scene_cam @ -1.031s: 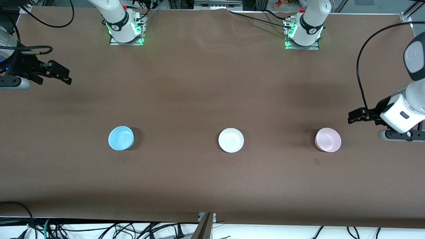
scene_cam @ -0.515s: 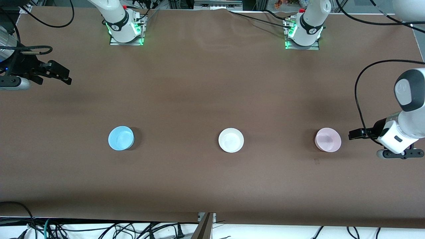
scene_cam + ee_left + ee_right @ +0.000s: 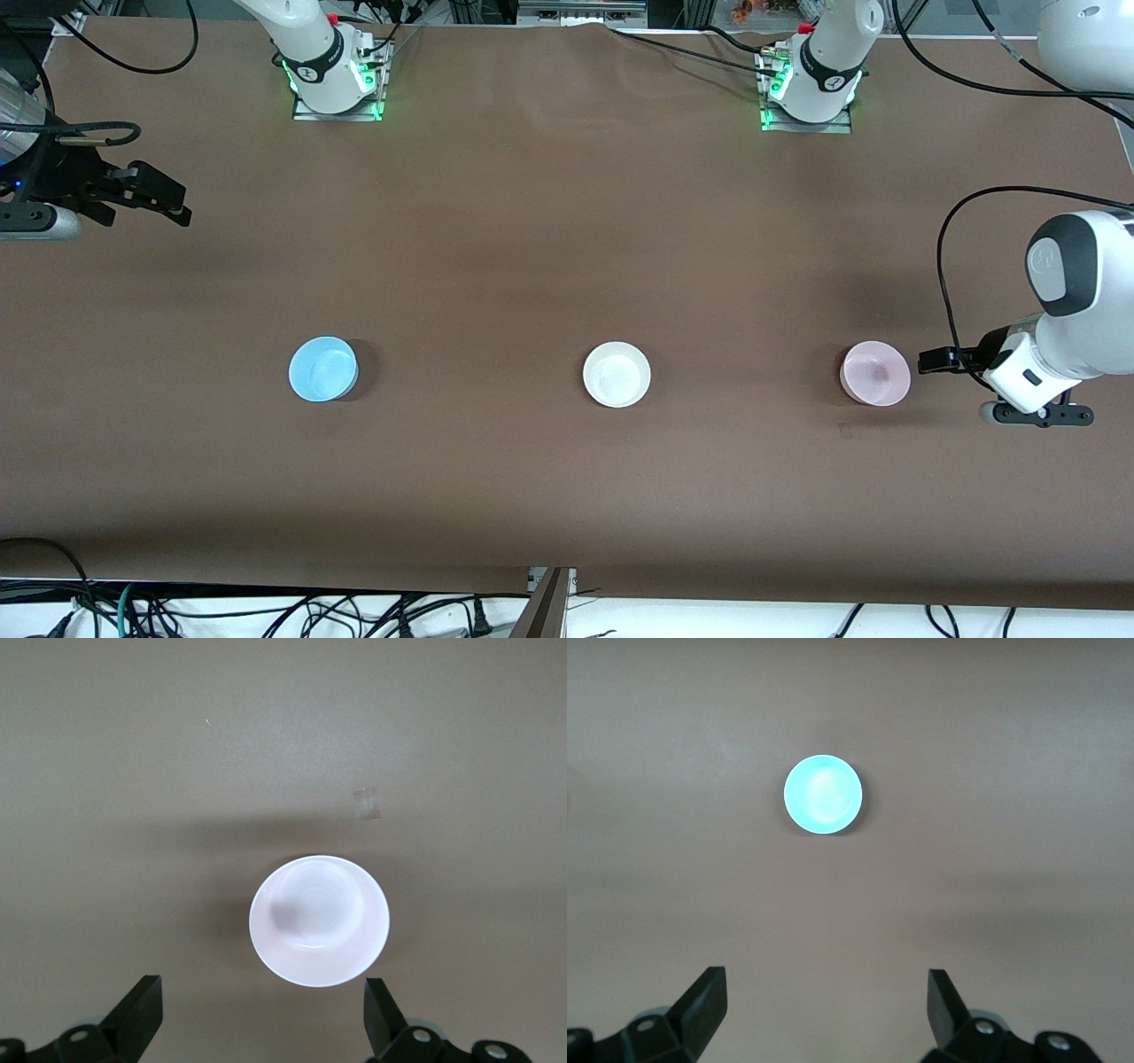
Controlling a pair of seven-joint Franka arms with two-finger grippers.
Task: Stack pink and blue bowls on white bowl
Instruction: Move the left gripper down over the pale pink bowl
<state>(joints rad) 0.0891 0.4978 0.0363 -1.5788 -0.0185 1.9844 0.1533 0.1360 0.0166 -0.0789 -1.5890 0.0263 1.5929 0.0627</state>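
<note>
Three bowls stand in a row on the brown table. The blue bowl [image 3: 323, 369] is toward the right arm's end, the white bowl [image 3: 617, 374] is in the middle, and the pink bowl [image 3: 875, 373] is toward the left arm's end. My left gripper [image 3: 928, 361] hovers open just beside the pink bowl, on its side away from the white bowl. In the left wrist view the pink bowl [image 3: 319, 921] lies just ahead of the open left gripper [image 3: 261, 1010]. My right gripper [image 3: 177, 202] waits open at the right arm's end, well away from the blue bowl [image 3: 823, 794].
The arm bases [image 3: 337, 80] [image 3: 811, 89] stand at the table's edge farthest from the front camera. A small tape mark [image 3: 846, 431] lies on the table just nearer the camera than the pink bowl. Cables [image 3: 266, 611] hang below the near edge.
The left arm has swung in and lowered, bringing its gripper close beside the pink bowl. The right arm and all three bowls have not moved.
</note>
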